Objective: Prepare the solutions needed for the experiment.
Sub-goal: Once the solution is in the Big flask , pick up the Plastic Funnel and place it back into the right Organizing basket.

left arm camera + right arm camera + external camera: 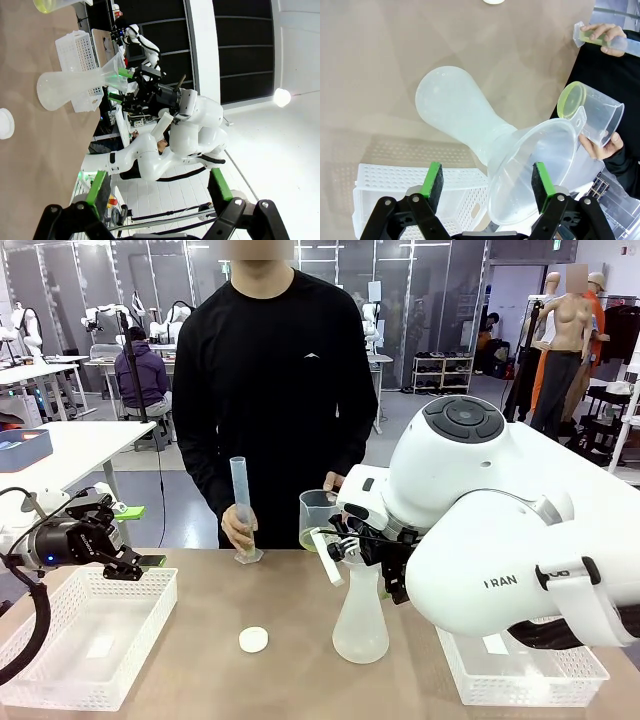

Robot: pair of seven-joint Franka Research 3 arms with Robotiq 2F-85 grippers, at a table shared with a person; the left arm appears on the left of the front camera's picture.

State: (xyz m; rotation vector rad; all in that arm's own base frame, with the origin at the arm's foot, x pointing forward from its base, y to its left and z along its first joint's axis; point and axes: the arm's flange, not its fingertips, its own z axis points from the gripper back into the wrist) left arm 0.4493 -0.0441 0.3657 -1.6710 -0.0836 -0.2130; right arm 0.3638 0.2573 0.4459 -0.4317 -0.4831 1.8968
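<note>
Solutions (571,98) are held in a beaker (595,112) at the tan table's (210,680) far edge, workbenches (70,445) behind; left gripper (159,186) and right gripper (487,172) are released.

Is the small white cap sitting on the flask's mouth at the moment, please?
No, the white cap lies on the table apart from the flask, whose neck holds a funnel.

table (300,685) | flask (360,625) | cap (253,639) | cylinder (241,502) | left basket (163,618) | right basket (520,678)

Yel-grn solutions (571,98), wht cap (254,639), frosted flask (360,625)
</note>
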